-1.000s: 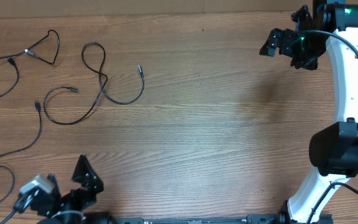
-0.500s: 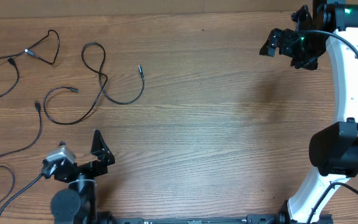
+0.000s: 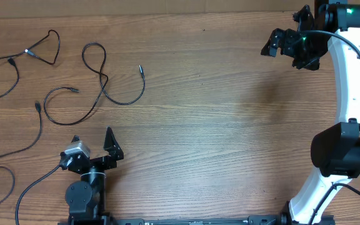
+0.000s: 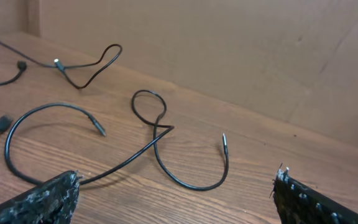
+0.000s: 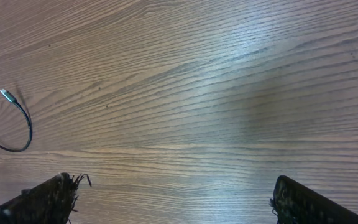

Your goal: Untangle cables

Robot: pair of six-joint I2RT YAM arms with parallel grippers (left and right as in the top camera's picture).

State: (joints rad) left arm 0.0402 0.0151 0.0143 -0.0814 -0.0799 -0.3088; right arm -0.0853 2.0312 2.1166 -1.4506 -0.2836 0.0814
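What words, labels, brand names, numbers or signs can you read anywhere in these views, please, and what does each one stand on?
No text can be read in any view.
The cables, the wooden table, the left arm and the right arm show no legible print.
The only mark is a green light at the top of the right arm, and it is not writing.

Surface [image 3: 217, 125]: one. Robot arms: two, the left arm [image 3: 85, 187] and the right arm [image 3: 349, 94]. Cables [image 3: 102, 81]: all lie beyond the left arm. Five plug ends [image 3: 140, 67] are counted. The number of separate cords cannot be settled, as several cross or leave view.
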